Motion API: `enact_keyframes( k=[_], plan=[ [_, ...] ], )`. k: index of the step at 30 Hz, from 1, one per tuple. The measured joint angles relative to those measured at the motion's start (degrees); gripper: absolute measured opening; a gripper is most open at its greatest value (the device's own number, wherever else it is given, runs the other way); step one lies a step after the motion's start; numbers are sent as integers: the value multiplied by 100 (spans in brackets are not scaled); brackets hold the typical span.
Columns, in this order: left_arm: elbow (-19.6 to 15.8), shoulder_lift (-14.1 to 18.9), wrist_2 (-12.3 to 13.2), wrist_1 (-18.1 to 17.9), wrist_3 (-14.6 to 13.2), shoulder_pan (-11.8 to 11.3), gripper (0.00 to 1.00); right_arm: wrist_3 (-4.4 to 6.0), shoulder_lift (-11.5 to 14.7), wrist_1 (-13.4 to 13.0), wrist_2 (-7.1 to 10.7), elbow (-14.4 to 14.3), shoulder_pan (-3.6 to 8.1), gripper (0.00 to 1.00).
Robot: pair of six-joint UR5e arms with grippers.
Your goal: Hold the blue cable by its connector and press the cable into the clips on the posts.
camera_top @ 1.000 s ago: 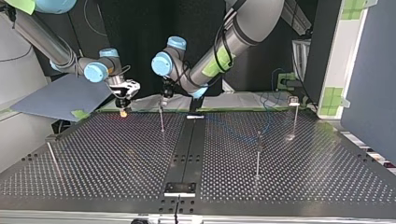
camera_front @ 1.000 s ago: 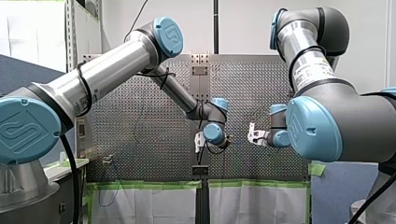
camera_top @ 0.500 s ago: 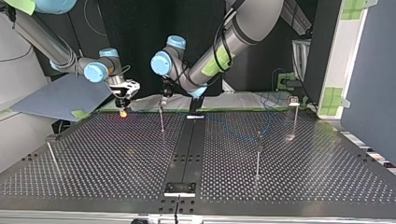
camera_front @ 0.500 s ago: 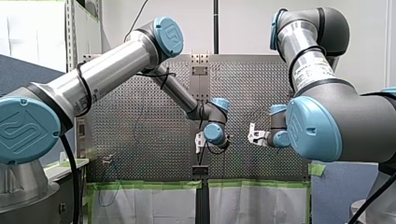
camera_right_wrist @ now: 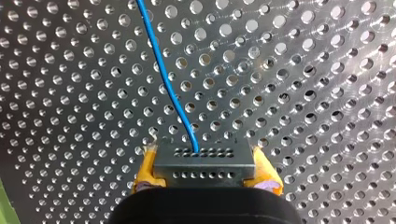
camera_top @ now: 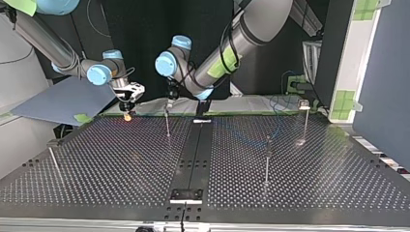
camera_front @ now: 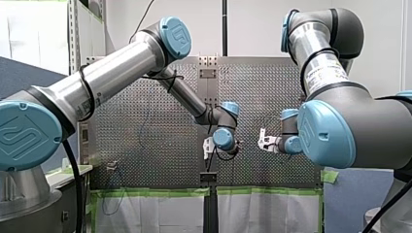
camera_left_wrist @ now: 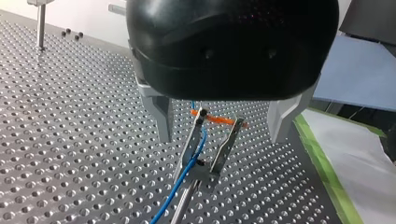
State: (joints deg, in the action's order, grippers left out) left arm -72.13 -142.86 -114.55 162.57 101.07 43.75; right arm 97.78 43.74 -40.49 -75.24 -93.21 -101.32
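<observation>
a white wall [camera_front: 252, 29] stands beyond the perforated metal surface [camera_top: 121, 159]. green tape [camera_front: 160, 192] lines one edge of it, with white sheeting [camera_front: 262, 213] beside. in the top view a black backdrop [camera_top: 140, 38] hangs behind, with a blue partition [camera_top: 387, 72] at the right and a grey-blue board [camera_top: 63, 99] at the left.

- Right wrist view: the black housing of my right gripper [camera_right_wrist: 205, 175] covers the near edge of the grey rectangular connector [camera_right_wrist: 203, 161], and the thin blue cable [camera_right_wrist: 163, 70] runs out of frame ahead.
- Left wrist view: my left gripper [camera_left_wrist: 219, 137] hides the roots of its metal fingers [camera_left_wrist: 162, 119] behind its own dome. The forked metal clip post [camera_left_wrist: 204, 171] is cut off along its shaft.
- Top view: the cable curves across the right half of the surface.
</observation>
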Motion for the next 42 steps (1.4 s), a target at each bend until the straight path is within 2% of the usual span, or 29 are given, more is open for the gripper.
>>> enact_keyframes(
  k=[8,15,24,37,42],
  plan=[
    [-375,364,2,-279,3,60,100,-11,-1,5,0,0,16,0],
    [-742,730,-37,-639,8,0,100,-6,-1,5,0,0,16,0],
    [-1236,1226,-271,-1132,9,-84,100,1,-1,6,0,0,14,0],
    [-1944,1934,-885,-1835,50,145,100,7,-1,2,1,0,18,0],
    [-2178,2167,-1065,-1841,58,252,100,11,-2,0,0,0,15,0]
  ],
)
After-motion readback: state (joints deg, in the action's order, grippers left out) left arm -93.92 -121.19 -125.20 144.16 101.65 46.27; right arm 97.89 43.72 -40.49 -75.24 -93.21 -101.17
